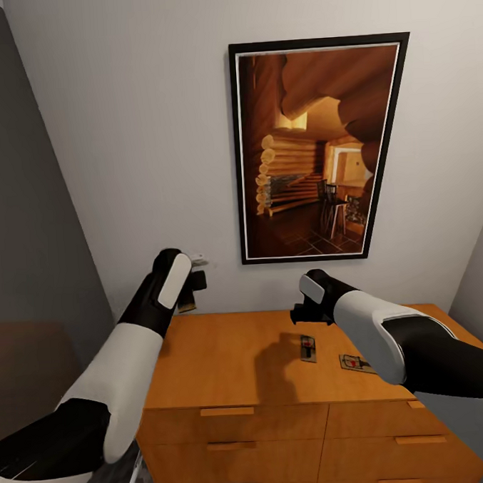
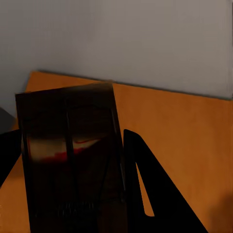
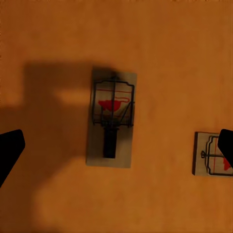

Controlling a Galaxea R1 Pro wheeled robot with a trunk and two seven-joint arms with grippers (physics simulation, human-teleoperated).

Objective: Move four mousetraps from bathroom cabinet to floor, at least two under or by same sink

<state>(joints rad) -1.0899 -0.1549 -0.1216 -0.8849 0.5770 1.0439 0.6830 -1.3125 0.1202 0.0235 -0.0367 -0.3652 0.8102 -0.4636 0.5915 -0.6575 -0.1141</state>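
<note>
Your left gripper (image 1: 192,290) is raised over the back left corner of the cabinet (image 1: 227,357), close to the pale wall (image 1: 120,134), and it is clamped on a mousetrap (image 1: 187,296). In the left wrist view that held mousetrap (image 2: 73,160) stands between the dark fingers (image 2: 155,194), its board shadowed, with a red mark and wire parts faintly visible, and the orange cabinet top (image 2: 184,136) and wall behind it.

Moving right, the framed log-cabin picture (image 1: 321,147) hangs on the wall above the cabinet. Below it, your right gripper (image 1: 303,313) hovers above the cabinet top, casting a shadow on the wood. In the right wrist view its fingertips (image 3: 9,150) sit wide apart at opposite edges of the frame, nothing between them, so it is spread wide and empty.

Two more mousetraps lie flat on the cabinet top. The nearer one (image 1: 307,348) is just beneath your right gripper; from the right wrist camera this mousetrap (image 3: 111,116) is centred between the fingers, partly in the gripper's shadow. The second mousetrap (image 1: 355,362) lies just to its right, partly hidden by your right forearm; in the wrist view it (image 3: 209,153) sits beside the far fingertip.

Drawer fronts with slim handles (image 1: 227,412) run along the cabinet's front
</note>
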